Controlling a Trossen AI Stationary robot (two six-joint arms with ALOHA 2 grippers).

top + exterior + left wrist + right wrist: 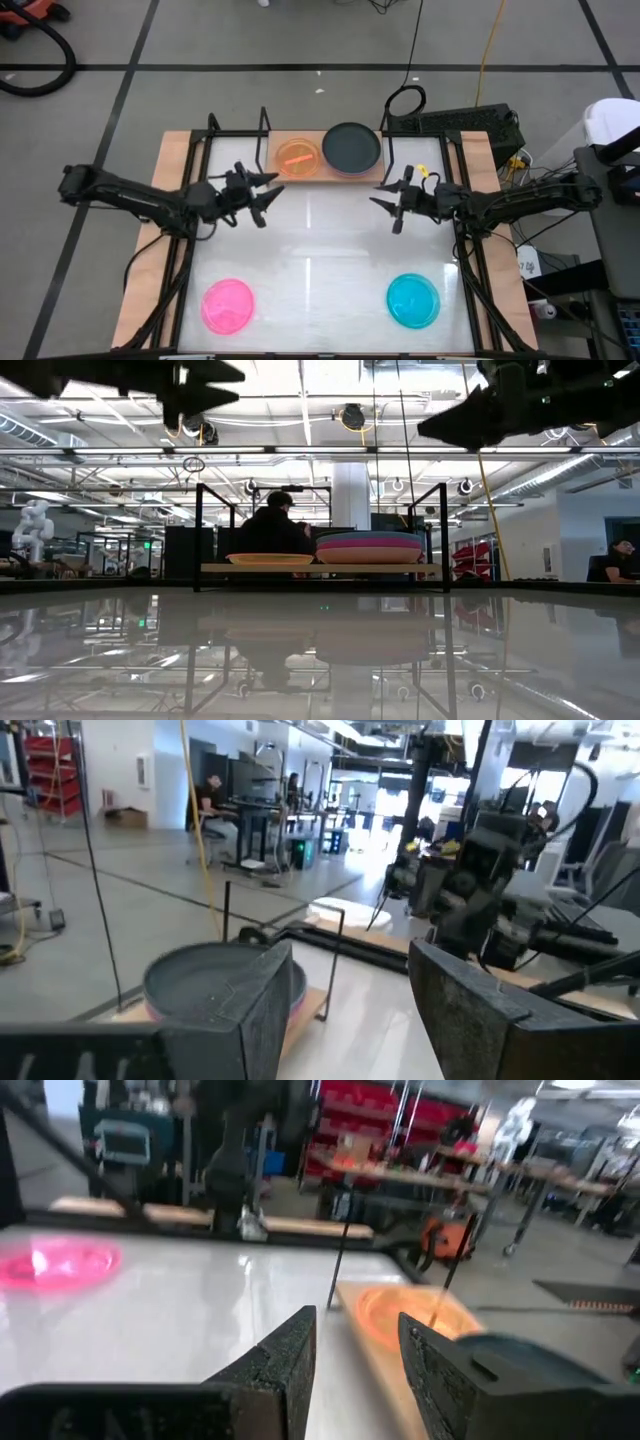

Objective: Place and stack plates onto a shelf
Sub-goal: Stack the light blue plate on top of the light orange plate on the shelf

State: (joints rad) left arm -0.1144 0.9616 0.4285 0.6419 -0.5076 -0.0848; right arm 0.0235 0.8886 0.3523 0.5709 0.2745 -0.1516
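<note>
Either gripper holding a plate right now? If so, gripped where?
Nothing is held. The left gripper and the right gripper both hang open and empty above the table, just in front of the shelf.

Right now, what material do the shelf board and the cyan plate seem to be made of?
The shelf board looks like light, matte wood: pale tan, no glare. The cyan plate looks like glossy plastic, maybe slightly translucent: saturated colour with a bright highlight. Neither is certain from looks alone.

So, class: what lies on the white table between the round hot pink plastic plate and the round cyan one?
Nothing: the high view shows bare tabletop between hot pink plate and cyan plate.
</note>
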